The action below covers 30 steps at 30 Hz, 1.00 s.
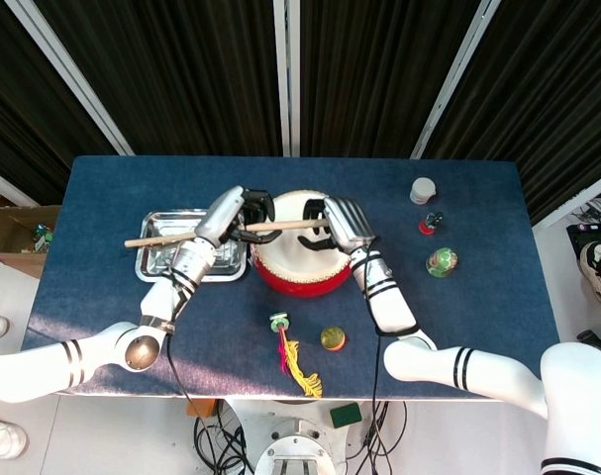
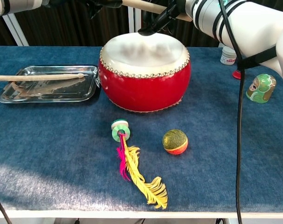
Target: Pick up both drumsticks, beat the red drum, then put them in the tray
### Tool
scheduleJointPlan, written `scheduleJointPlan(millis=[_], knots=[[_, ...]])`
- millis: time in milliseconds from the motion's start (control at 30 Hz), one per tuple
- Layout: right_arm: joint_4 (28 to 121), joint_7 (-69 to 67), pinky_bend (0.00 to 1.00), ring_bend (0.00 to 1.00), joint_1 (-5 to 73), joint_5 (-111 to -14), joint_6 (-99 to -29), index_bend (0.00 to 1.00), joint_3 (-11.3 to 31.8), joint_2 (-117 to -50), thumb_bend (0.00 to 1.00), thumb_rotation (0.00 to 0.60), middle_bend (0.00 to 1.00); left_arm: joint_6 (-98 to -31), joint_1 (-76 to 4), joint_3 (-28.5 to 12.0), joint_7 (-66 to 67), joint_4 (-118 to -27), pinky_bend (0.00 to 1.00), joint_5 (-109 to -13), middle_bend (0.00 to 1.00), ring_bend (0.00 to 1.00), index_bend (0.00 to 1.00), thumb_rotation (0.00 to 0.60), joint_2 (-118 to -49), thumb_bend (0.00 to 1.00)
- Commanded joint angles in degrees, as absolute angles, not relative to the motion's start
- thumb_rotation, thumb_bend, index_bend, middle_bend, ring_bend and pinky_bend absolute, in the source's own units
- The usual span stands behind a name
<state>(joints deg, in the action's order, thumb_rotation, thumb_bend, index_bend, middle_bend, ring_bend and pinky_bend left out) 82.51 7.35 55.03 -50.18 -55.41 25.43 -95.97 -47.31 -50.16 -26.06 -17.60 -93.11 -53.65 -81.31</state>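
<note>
**Second drumstick held over the red drum**

No writing can be read; the small white jar (image 2: 229, 55) carries a label too small to make out. The red drum (image 1: 298, 247) stands mid-table, just right of the metal tray (image 1: 186, 259). One drumstick (image 2: 38, 77) lies across the tray. The other drumstick (image 1: 280, 225) sits above the drumhead, the left hand curled around it. The right hand touches its other end; whether those fingers clasp it I cannot tell.
</note>
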Motion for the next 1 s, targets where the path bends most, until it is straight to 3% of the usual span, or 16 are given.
scheduleJointPlan(millis=[33, 167, 567, 733, 1000], knots=[[82.8, 6.9, 0.66, 0.57, 54.9, -50.3, -55.3, 0.55, 25.5, -95.7, 0.1, 0.6, 0.6, -45.1, -49.4, -27.0, -21.7, -92.7, 0.71, -54.4, 0.79, 0.7, 0.8, 0.6, -80.7, 0.39], [83.1, 6.8, 0.61, 0.51, 54.8, -50.3, -55.3, 0.46, 25.5, -95.3, 0.07, 0.6, 0.54, -43.9, -48.8, -27.6, -25.3, -92.4, 0.71, -55.2, 0.79, 0.7, 0.8, 0.6, -80.3, 0.39], [85.7, 4.8, 0.33, 0.24, 53.3, -52.1, -56.1, 0.02, 25.6, -92.8, 0.0, 0.6, 0.22, -42.0, -46.9, -28.7, -34.4, -91.6, 0.71, -58.9, 0.79, 0.7, 0.8, 0.6, -79.2, 0.38], [87.8, 2.8, 0.22, 0.11, 51.5, -54.4, -57.8, 0.0, 25.9, -90.3, 0.0, 0.6, 0.09, -42.0, -45.0, -28.6, -39.0, -91.0, 0.71, -61.9, 0.79, 0.7, 0.8, 0.6, -78.1, 0.39], [93.3, 2.8, 0.16, 0.06, 47.8, -57.1, -60.3, 0.0, 25.4, -83.5, 0.0, 0.6, 0.04, -43.1, -42.3, -27.6, -44.1, -90.0, 0.71, -65.4, 0.79, 0.7, 0.8, 0.6, -76.0, 0.39]])
